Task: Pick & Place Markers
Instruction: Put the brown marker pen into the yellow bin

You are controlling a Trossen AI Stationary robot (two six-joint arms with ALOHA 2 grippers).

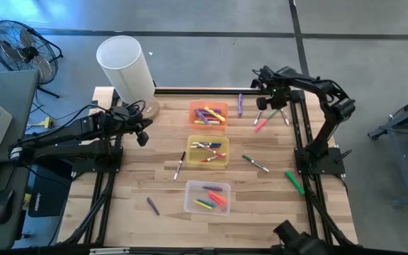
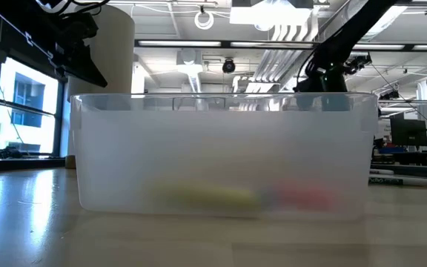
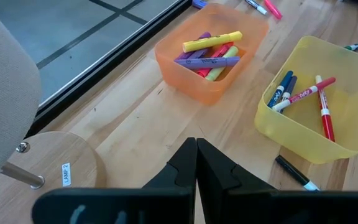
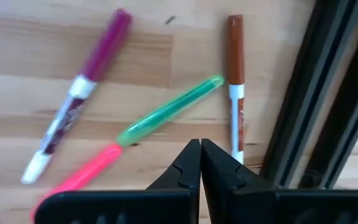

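Three bins line up down the middle of the wooden table [image 1: 261, 205]. The yellow bin [image 1: 207, 151] is the landmark: the orange bin [image 1: 209, 114] sits beyond it, the clear bin [image 1: 207, 197] on its near side, each holding markers. Loose markers lie around it: a black one [image 1: 179, 167] just left, a purple one [image 1: 152, 206] farther left and nearer, a green-and-white one [image 1: 255, 163] right, a green one [image 1: 294, 181] farther right. The left gripper [image 1: 142, 134] hangs left of the yellow bin, beside a white cylinder [image 1: 126, 67]. The right gripper [image 1: 259, 104] hovers over pink and green markers [image 1: 264, 122] right of the orange bin.

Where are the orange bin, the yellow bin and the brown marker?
orange bin [image 3: 166, 59]: left wrist view, on its outer side wall.
yellow bin [image 3: 284, 127]: left wrist view, on its near wall.
brown marker [image 4: 235, 53]: right wrist view, on its brown cap.
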